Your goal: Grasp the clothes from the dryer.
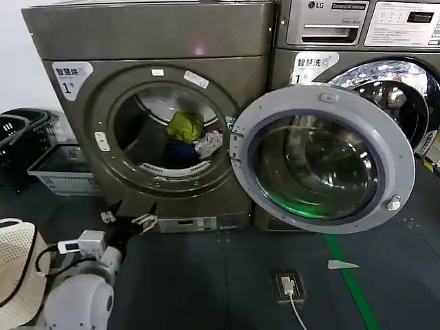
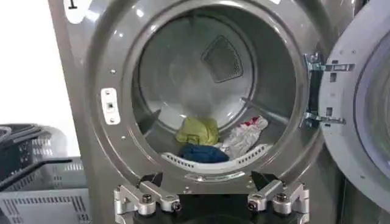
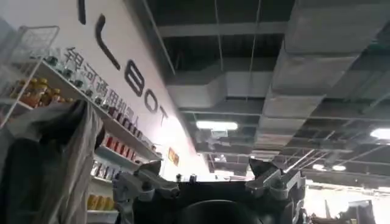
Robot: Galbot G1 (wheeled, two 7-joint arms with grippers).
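Clothes [image 2: 210,141], a light, limp pile low at the front of the dryer [image 1: 148,41] drum, best pinched at a raised fold; left gripper [image 2: 211,201] wide open before the porthole; right gripper [image 3: 210,185] open, raised.

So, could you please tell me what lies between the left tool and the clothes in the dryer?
In the left wrist view, only the dryer's porthole rim and the pale perforated lip lie between the open left tool and the clothes; the door is swung aside.
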